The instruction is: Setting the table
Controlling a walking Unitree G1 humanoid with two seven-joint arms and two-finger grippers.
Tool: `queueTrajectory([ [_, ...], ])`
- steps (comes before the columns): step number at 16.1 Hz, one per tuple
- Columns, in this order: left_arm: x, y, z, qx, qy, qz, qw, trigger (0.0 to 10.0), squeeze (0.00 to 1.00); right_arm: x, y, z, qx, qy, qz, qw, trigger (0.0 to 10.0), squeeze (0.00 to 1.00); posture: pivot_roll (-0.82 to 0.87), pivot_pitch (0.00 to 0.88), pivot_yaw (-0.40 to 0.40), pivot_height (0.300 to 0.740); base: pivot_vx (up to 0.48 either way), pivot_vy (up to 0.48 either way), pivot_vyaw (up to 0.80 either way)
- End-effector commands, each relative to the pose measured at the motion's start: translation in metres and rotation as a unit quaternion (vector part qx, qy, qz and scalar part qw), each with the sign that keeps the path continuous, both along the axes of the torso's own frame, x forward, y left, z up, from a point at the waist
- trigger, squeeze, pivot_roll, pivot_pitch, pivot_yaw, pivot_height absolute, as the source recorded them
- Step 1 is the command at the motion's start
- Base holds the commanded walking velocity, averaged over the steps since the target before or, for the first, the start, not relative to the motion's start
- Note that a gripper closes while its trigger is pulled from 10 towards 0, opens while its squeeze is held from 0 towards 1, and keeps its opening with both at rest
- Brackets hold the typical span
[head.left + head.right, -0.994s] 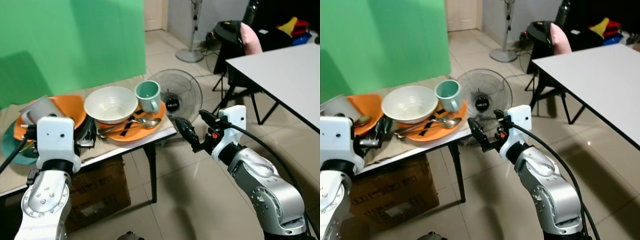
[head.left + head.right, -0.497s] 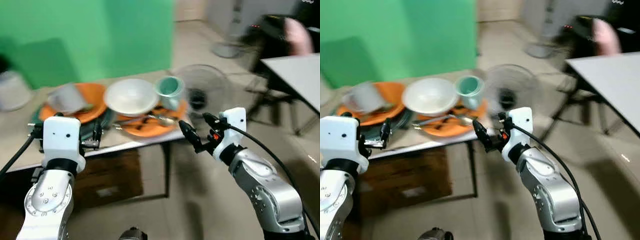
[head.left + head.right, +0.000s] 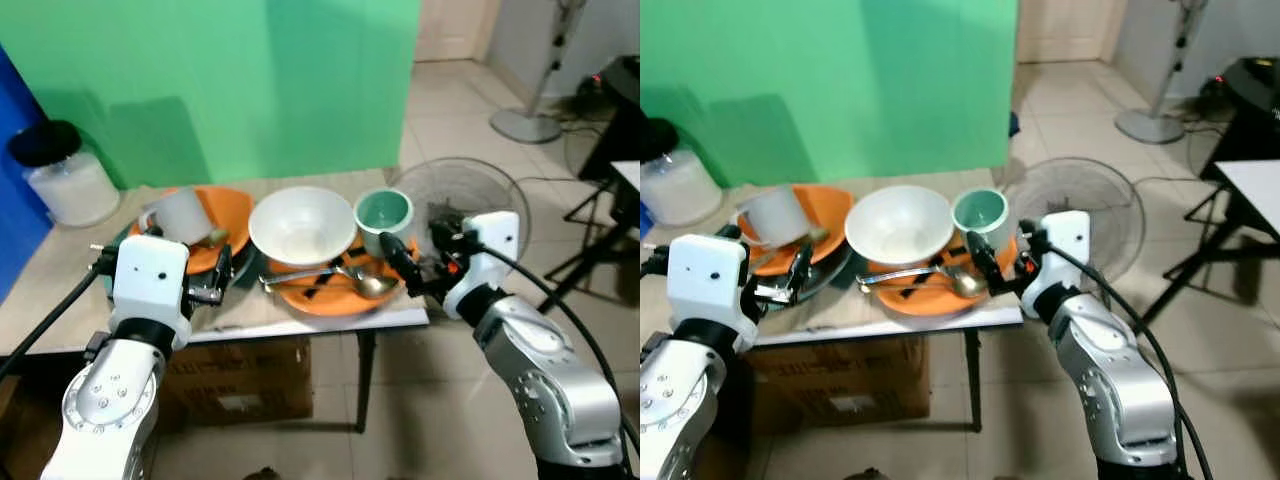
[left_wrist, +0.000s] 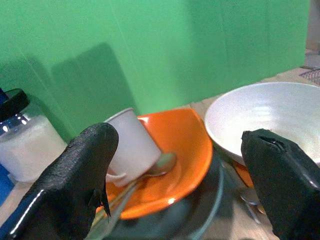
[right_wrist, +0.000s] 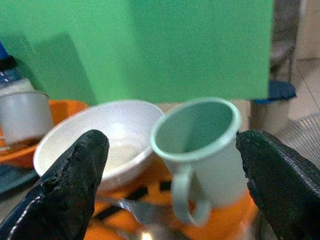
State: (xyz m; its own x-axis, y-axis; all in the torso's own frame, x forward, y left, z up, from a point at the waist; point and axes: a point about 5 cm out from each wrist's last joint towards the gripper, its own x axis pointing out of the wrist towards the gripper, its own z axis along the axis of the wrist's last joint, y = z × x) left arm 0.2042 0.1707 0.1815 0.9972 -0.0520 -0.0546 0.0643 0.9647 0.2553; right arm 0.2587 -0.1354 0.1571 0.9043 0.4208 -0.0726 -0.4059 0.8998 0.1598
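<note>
A white bowl point(image 3: 302, 222) and a pale green cup point(image 3: 383, 213) sit on an orange plate point(image 3: 335, 298), with a spoon point(image 3: 352, 281) and a fork lying across it. To the left, a white cup point(image 3: 184, 214) lies tipped on a second orange plate point(image 3: 225, 225), which rests on a dark plate. My left gripper point(image 3: 218, 278) is open at the table's front edge, facing that stack, and holds nothing. My right gripper point(image 3: 415, 255) is open just right of the green cup point(image 5: 197, 145) and the bowl point(image 5: 105, 137), its fingers apart from both.
A clear jar with a black lid point(image 3: 62, 178) stands at the table's back left, before a green screen. A floor fan point(image 3: 470, 190) stands right of the table. A cardboard box point(image 3: 245, 378) sits under the table. A pedestal fan base point(image 3: 527, 122) is on the tiled floor.
The camera has swung left and closer, so the dish table now sits in the middle. My right gripper has come from beside the fan up to the green cup. Both grippers stay open.
</note>
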Motion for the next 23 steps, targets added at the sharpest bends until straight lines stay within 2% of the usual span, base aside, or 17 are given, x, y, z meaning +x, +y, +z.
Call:
queueTrajectory([
  [1,-0.002,-0.002,0.002,-0.002,0.000,-0.020,1.000,10.0,0.00,-0.002,0.004,0.008,0.014,-0.017,0.008,1.000,10.0,0.00,-0.03,0.022,0.043,0.740,0.000,0.000,0.00],
  [2,-0.003,-0.004,0.002,-0.005,-0.001,-0.029,1.000,10.0,0.00,-0.002,0.003,0.010,0.015,-0.019,0.006,1.000,10.0,0.00,-0.03,0.022,0.043,0.740,0.000,0.000,0.00],
  [3,-0.003,-0.012,0.003,-0.018,0.001,-0.070,0.997,10.0,0.00,-0.003,0.000,0.012,0.012,-0.028,0.000,1.000,10.0,1.00,-0.04,0.018,0.040,0.740,0.000,0.000,0.00],
  [5,-0.004,-0.027,-0.003,-0.046,0.034,-0.156,0.986,10.0,0.00,-0.001,-0.002,0.009,-0.015,-0.028,-0.009,0.999,10.0,1.00,-0.05,0.015,0.037,0.740,0.000,0.000,0.00],
  [10,-0.008,-0.043,-0.014,-0.062,0.078,-0.261,0.960,10.0,0.00,0.007,0.000,-0.007,-0.074,0.015,-0.024,0.997,10.0,1.00,-0.05,0.012,0.032,0.740,0.000,0.000,0.00],
  [11,-0.009,-0.046,-0.017,-0.064,0.087,-0.280,0.954,10.0,0.00,0.009,0.006,-0.017,-0.093,0.045,-0.008,0.995,10.0,1.00,-0.05,0.011,0.032,0.740,0.000,0.000,0.00],
  [12,-0.010,-0.048,-0.017,-0.064,0.090,-0.287,0.952,10.0,0.00,0.011,0.009,-0.022,-0.095,0.056,-0.005,0.994,10.0,0.53,-0.05,0.012,0.034,0.740,0.000,0.000,0.00],
  [13,-0.010,-0.050,-0.018,-0.063,0.093,-0.295,0.949,10.0,0.00,0.015,0.015,-0.031,-0.106,0.070,-0.013,0.992,10.0,0.00,-0.05,0.013,0.032,0.740,0.000,0.000,0.00],
  [14,-0.010,-0.051,-0.019,-0.062,0.093,-0.297,0.948,10.0,0.00,0.017,0.017,-0.033,-0.104,0.074,-0.021,0.992,3.1,0.00,-0.05,0.013,0.031,0.740,0.000,0.000,0.00],
  [15,-0.010,-0.052,-0.018,-0.061,0.092,-0.298,0.948,10.0,0.00,0.019,0.017,-0.034,-0.109,0.074,-0.030,0.991,0.0,0.00,-0.04,0.013,0.029,0.740,0.000,0.000,0.00],
  [19,-0.013,-0.053,-0.019,-0.057,0.095,-0.309,0.945,10.0,0.00,0.029,0.009,-0.033,-0.123,0.075,-0.093,0.985,0.0,0.00,-0.04,0.024,0.031,0.740,0.000,0.000,0.00],
  [23,-0.012,-0.054,-0.019,-0.055,0.097,-0.312,0.944,10.0,0.00,0.034,0.006,-0.031,-0.115,0.071,-0.122,0.983,0.0,0.00,-0.04,0.030,0.035,0.740,0.000,0.000,0.00],
])
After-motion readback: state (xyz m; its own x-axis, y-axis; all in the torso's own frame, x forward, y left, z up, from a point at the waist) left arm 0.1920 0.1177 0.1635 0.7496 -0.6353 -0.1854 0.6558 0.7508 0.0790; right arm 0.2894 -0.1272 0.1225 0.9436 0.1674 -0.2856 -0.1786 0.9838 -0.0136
